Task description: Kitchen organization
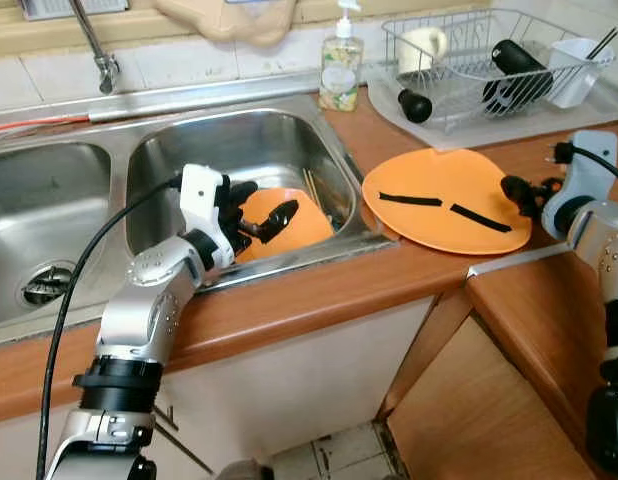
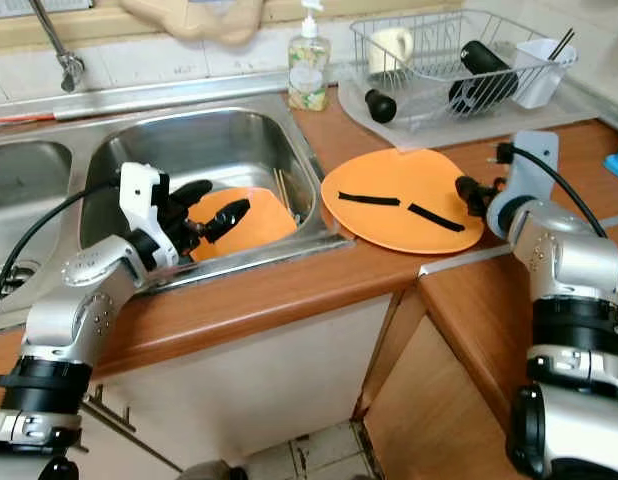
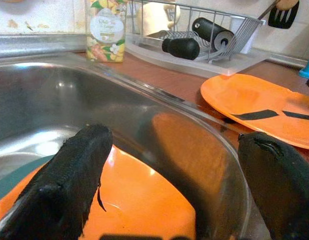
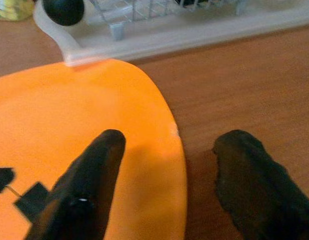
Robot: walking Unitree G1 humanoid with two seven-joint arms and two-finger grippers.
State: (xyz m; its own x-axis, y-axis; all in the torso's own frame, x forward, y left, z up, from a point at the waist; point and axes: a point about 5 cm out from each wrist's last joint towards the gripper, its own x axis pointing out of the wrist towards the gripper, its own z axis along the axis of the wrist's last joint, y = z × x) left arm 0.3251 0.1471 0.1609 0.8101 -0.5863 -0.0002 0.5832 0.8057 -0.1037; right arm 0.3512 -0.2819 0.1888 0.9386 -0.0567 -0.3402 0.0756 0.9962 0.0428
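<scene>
1. Sink basin [image 1: 239,150]: held an orange plate [image 1: 299,232] leaning against its right wall; steel walls left little room.
2. Orange plate on counter [image 1: 444,200]: lay flat just beside the dish rack [image 1: 489,60].
3. Left gripper [image 1: 254,218]: fingers spread apart over the sink plate; judged on its way to the counter plate's left edge.
4. Right gripper [image 4: 164,165]: fingers apart, straddling the counter plate's edge.
</scene>
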